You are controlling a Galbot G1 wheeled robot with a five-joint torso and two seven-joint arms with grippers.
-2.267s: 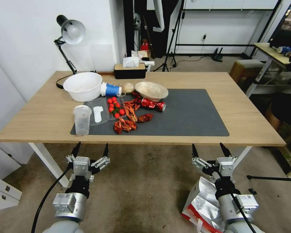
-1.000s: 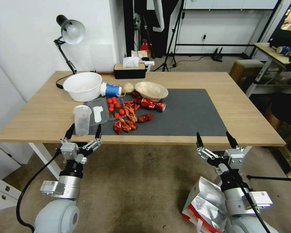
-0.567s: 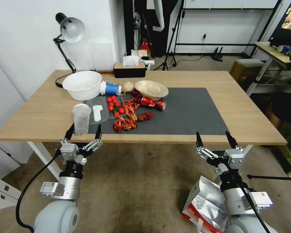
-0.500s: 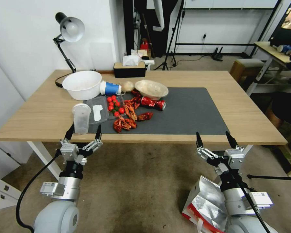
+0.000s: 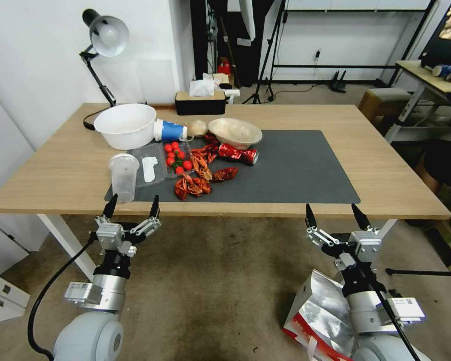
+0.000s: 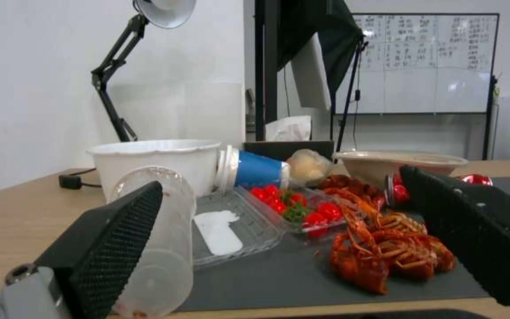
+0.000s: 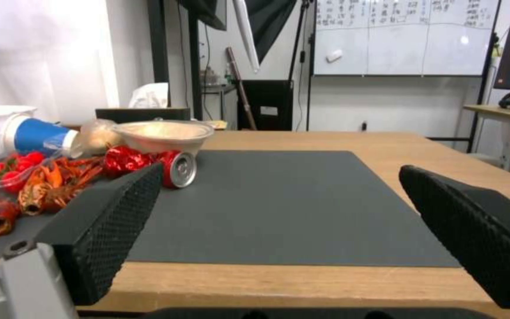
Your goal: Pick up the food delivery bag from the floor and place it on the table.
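Observation:
The food delivery bag (image 5: 321, 315) lies on the floor (image 5: 220, 281) at the lower right, its foil lining and a red panel showing, partly hidden behind my right arm. My right gripper (image 5: 334, 216) hovers open above and beyond it, level with the near edge of the table (image 5: 386, 180). My left gripper (image 5: 132, 205) is open too, held at the table's near edge on the left. From the wrists, the left gripper (image 6: 284, 230) faces the clutter and the right gripper (image 7: 279, 212) faces the dark grey mat (image 7: 279, 199).
On the table stand a white bowl (image 5: 126, 125), a tipped blue cup (image 5: 170, 131), a clear plastic cup (image 5: 124, 176), tomatoes, crayfish (image 5: 198, 175), a crushed red can (image 5: 237, 153), a beige bowl (image 5: 235, 132), a tissue box and a lamp (image 5: 99, 45). A side desk (image 5: 431, 80) and tripods stand at the right.
Both grippers rose from below the table edge to level with it. The whole head view has since shifted slightly, so the table sits a little higher in the picture. The bag has not moved.

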